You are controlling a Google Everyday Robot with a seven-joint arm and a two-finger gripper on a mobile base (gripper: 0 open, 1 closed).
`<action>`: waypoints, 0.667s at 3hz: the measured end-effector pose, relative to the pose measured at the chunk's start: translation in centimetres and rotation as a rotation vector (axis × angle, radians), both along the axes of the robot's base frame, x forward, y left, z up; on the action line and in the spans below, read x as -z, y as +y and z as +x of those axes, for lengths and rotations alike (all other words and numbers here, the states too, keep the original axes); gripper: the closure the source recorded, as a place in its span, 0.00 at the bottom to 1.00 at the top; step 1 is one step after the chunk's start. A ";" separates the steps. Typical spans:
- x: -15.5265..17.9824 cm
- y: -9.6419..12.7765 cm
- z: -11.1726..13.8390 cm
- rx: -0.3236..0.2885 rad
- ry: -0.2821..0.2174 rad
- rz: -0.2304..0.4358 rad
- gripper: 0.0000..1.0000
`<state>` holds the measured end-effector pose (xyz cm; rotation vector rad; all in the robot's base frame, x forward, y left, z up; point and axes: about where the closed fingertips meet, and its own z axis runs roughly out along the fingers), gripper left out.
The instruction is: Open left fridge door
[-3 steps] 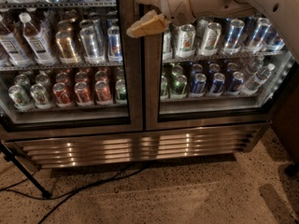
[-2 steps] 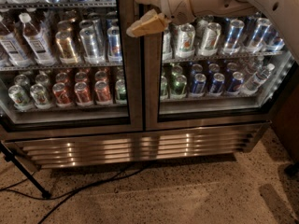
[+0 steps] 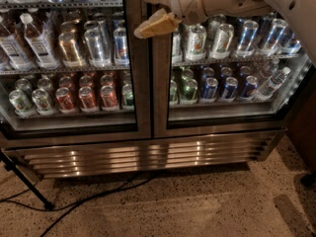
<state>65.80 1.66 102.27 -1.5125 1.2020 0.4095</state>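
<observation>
Tan jaws spread at steel-framed left fridge door (image 3: 138, 93).

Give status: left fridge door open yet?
Not open. Done: the gripper is up at the handle strip of the left fridge door, near the top. In hand: its fingers are spread in front of the strip, nothing clamped. Left: grasp and pull; the door sits flush with the right door.

The gripper (image 3: 152, 10), its fingers spread apart, hangs at the top of the view before the centre stiles, at the right edge of the left fridge door (image 3: 140, 88), which sits shut, with cans (image 3: 89, 98) and bottles (image 3: 37, 41) shelved behind its glass.
</observation>
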 end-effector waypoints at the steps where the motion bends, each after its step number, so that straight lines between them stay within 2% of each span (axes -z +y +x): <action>1: -0.1 0.0 0.1 -0.002 -0.007 0.001 0.33; 2: 0.0 -0.1 0.1 -0.003 -0.008 0.001 0.33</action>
